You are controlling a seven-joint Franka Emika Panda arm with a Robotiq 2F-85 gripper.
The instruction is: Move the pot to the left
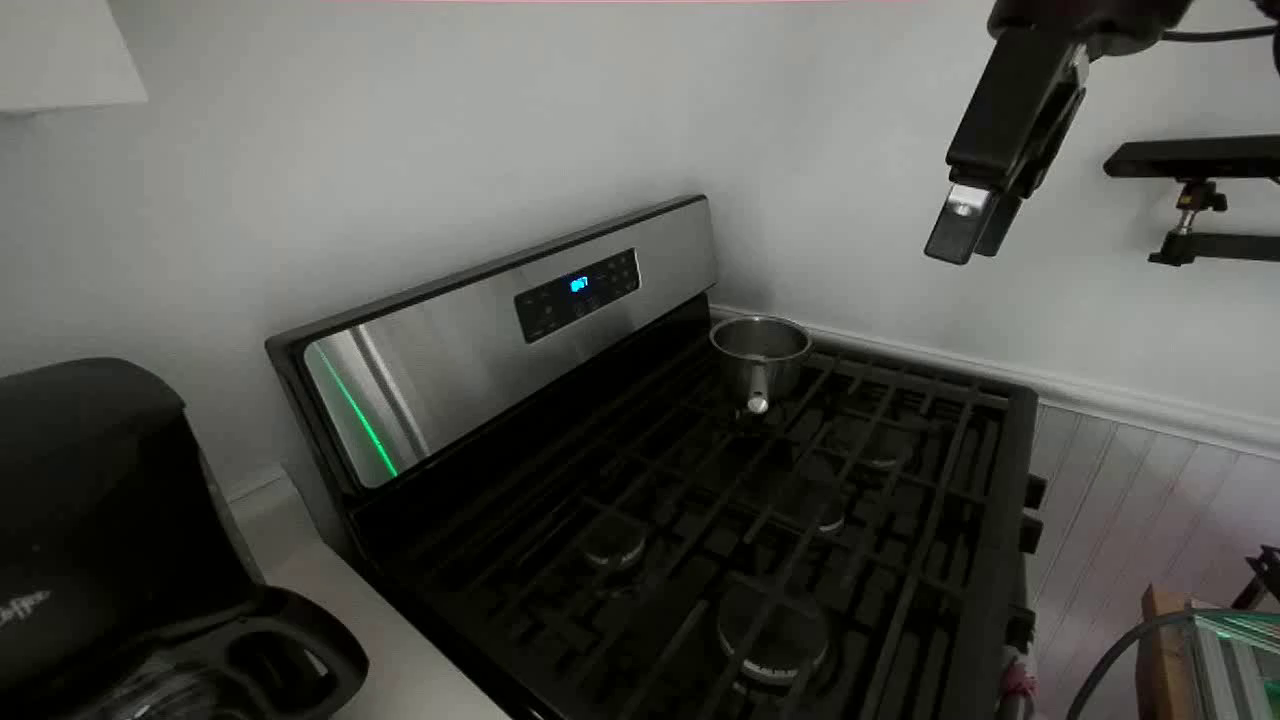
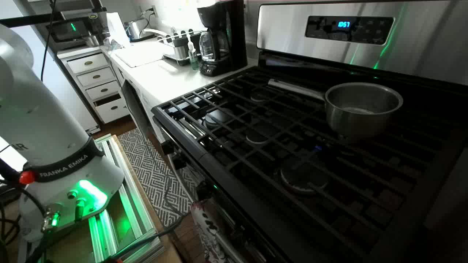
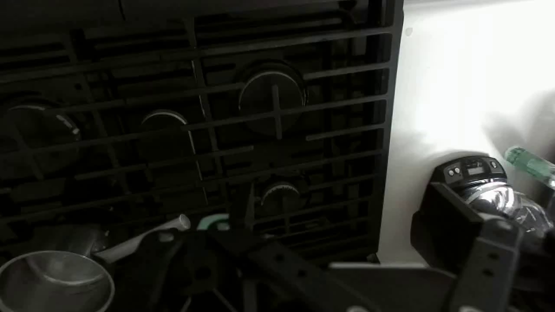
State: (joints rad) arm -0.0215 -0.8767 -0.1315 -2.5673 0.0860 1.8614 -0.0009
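Note:
The pot [image 1: 762, 362] is a small shiny metal saucepan. It stands upright on the black stove grates in the corner by the wall and control panel. In an exterior view the pot [image 2: 360, 113] has its long handle [image 2: 296, 88] pointing toward the coffee maker side. The pot [image 3: 56, 281] shows at the lower left of the wrist view, its handle partly hidden by the gripper. My gripper [image 1: 976, 232] is high above the stove, well apart from the pot. In the wrist view the gripper's fingers [image 3: 342, 212] are spread, with nothing between them. My gripper is outside the exterior view that shows the arm base.
The stove's grates [image 2: 256, 138] run across the cooktop, with the upright control panel [image 1: 578, 295] behind. A black coffee maker [image 2: 223, 40] stands on the white counter [image 2: 153, 80] beside the stove. A wall borders the opposite side. A camera mount [image 1: 1190, 160] sticks out near the gripper.

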